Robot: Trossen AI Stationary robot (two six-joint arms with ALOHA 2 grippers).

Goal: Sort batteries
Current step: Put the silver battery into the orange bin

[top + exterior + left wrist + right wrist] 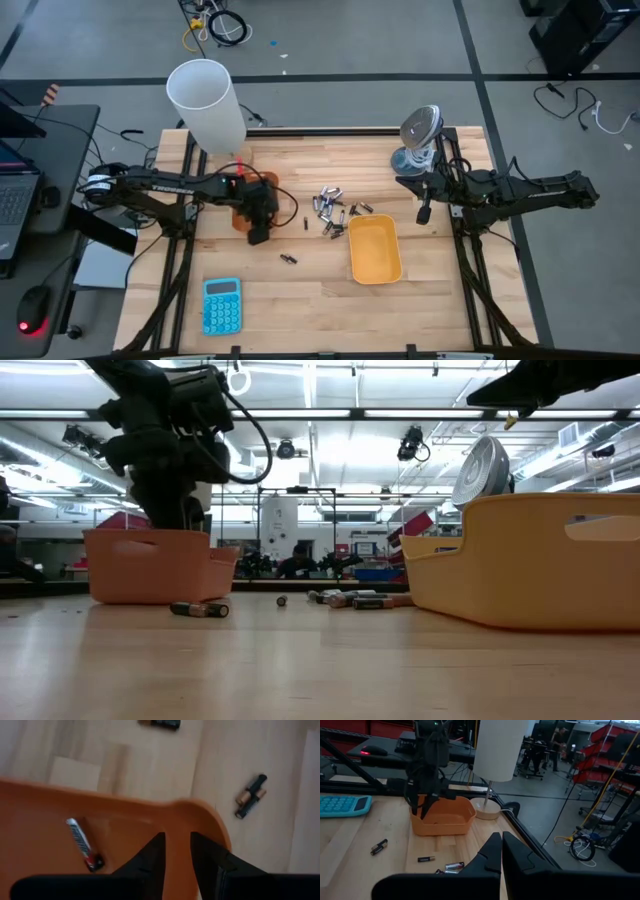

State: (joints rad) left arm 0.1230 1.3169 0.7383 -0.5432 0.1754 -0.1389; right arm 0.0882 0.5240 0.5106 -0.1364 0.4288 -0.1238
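The left gripper [176,865] hovers over the orange tray [165,820] – jaws slightly apart, holding nothing. One battery [84,844] lies inside. Right gripper [500,851] – jaws pressed together – waits at the table's edge.

A pale wooden counter [300,300] stands on a grey concrete floor [350,40] crossed by dark lines. Loose cables [215,22] lie on the floor beyond it. A laptop [15,195] and a red-lit mouse [32,305] sit on a side desk. Long ceiling lights [330,412] glow overhead, and red shelving [600,755] lines the room.
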